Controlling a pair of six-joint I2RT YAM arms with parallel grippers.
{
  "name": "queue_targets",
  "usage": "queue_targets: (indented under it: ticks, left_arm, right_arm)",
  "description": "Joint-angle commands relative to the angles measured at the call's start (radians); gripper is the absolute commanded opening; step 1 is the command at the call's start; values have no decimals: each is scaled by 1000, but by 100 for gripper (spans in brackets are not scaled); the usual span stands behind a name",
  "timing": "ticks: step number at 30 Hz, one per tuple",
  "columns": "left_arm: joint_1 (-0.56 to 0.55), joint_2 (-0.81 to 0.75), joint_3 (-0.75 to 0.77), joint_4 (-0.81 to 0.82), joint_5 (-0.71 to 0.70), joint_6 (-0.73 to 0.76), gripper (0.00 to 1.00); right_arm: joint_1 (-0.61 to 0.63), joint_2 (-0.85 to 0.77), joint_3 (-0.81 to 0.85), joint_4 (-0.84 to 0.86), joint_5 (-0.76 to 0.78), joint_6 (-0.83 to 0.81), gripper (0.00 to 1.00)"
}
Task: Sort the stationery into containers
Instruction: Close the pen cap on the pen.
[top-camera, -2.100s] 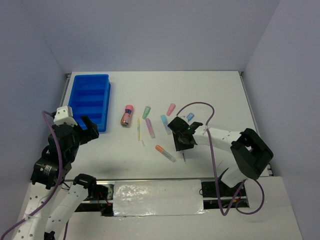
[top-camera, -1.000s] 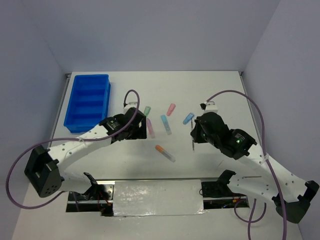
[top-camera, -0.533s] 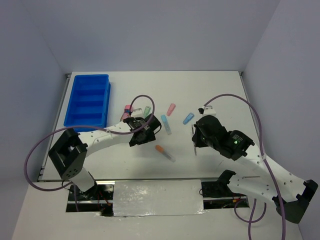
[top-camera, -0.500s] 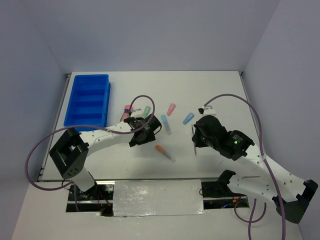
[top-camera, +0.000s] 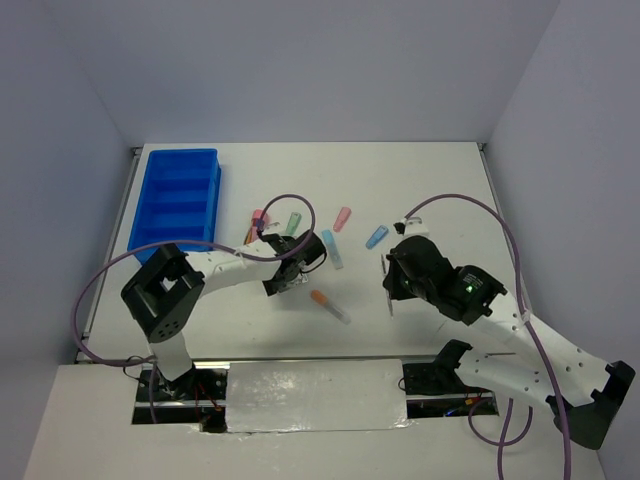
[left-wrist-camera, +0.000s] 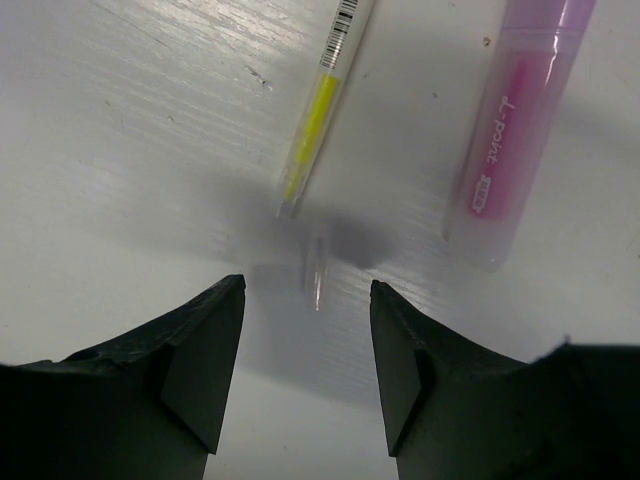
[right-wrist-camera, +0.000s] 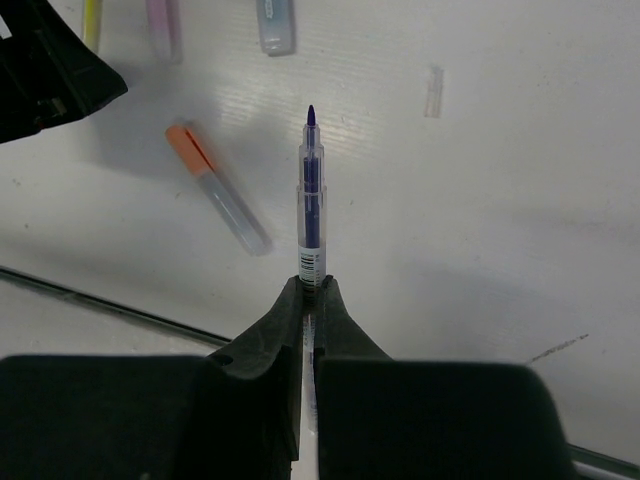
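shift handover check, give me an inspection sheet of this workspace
surface: white table, stationery scattered mid-table.
job's things: blue tray, nothing visible inside; yellow pen, purple marker, orange marker loose outside it.
clutter: small clear cap on the table.
end effectors: left end effector open, the cap seen between its fingers; right end effector shut on dark pen.
cables: purple cable loops from each arm.
surroundings: plain pale walls.
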Motion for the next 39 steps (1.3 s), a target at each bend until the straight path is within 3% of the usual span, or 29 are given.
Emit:
queue_targets:
  ticks: [1,19,33,34,36,39]
  left_arm:
    - [12,8,-12,33,-1,-21,65]
    - [26,13,-62,95,29,2,54]
    - [26,-12,-177,212,129,57,16]
    - [26,-18,-185,228,140,66,7]
    - [25,-32,-196,236,158,79,0]
    - [5,-84,-190,228,148,97,0]
  right_arm:
    - [10,-29,-14,68,-26,-21,0]
    - [27,5,15,65,-46,-30,0]
    - [33,-7,16,93,-95,-46,0]
    - [31,-6,16,93,-92,-44,0]
    - [34,2,14,98,-90,-46,0]
    - [34,3,-4,130,-111,-52,0]
